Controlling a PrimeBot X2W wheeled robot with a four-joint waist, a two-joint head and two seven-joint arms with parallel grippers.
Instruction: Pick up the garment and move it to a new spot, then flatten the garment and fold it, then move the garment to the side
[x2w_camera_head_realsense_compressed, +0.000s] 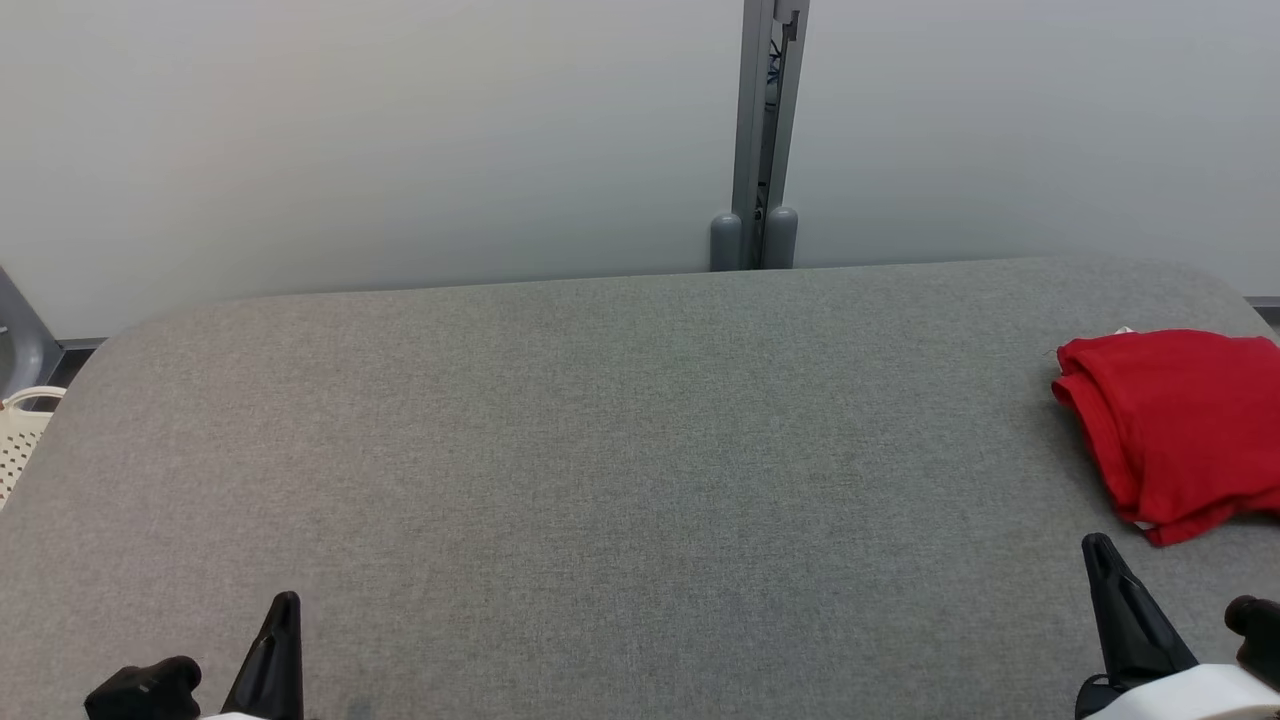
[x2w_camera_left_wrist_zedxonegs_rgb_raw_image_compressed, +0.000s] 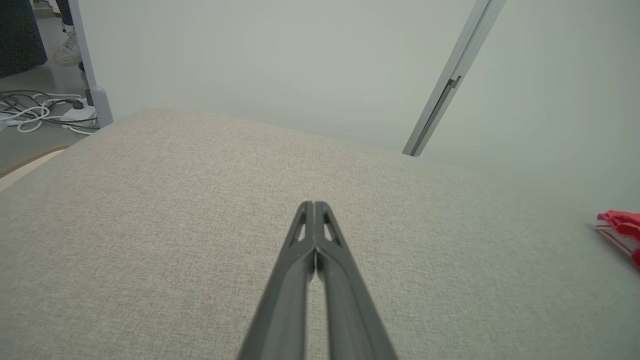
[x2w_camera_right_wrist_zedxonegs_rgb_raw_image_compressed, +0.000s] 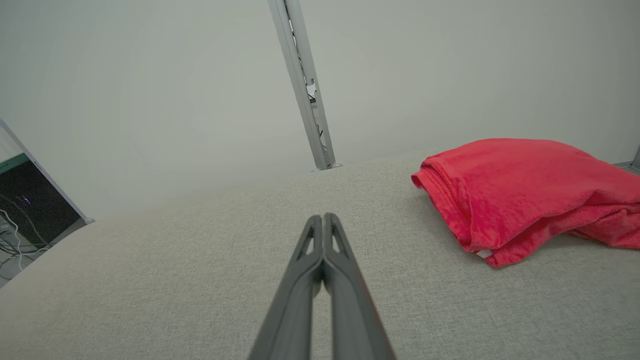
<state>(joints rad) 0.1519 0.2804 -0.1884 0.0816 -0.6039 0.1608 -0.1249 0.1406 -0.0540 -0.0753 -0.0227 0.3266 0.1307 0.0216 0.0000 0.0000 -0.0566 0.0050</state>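
The garment (x2w_camera_head_realsense_compressed: 1175, 430) is red and lies folded in a compact stack at the right edge of the grey table (x2w_camera_head_realsense_compressed: 600, 450). Its folded edge faces the right wrist view, where the garment (x2w_camera_right_wrist_zedxonegs_rgb_raw_image_compressed: 525, 192) sits to the right of my fingers; a sliver of the garment (x2w_camera_left_wrist_zedxonegs_rgb_raw_image_compressed: 620, 227) shows at the far right of the left wrist view. My right gripper (x2w_camera_head_realsense_compressed: 1100, 550) hovers near the table's front right, just in front of the garment, shut with nothing in it (x2w_camera_right_wrist_zedxonegs_rgb_raw_image_compressed: 322, 220). My left gripper (x2w_camera_head_realsense_compressed: 285, 605) is at the front left, shut and empty (x2w_camera_left_wrist_zedxonegs_rgb_raw_image_compressed: 314, 206).
A pale partition wall with a grey metal post (x2w_camera_head_realsense_compressed: 762, 130) runs along the table's far edge. A cream perforated basket (x2w_camera_head_realsense_compressed: 20, 435) sits off the table's left end. Cables (x2w_camera_left_wrist_zedxonegs_rgb_raw_image_compressed: 35, 112) lie on the floor beyond the left corner.
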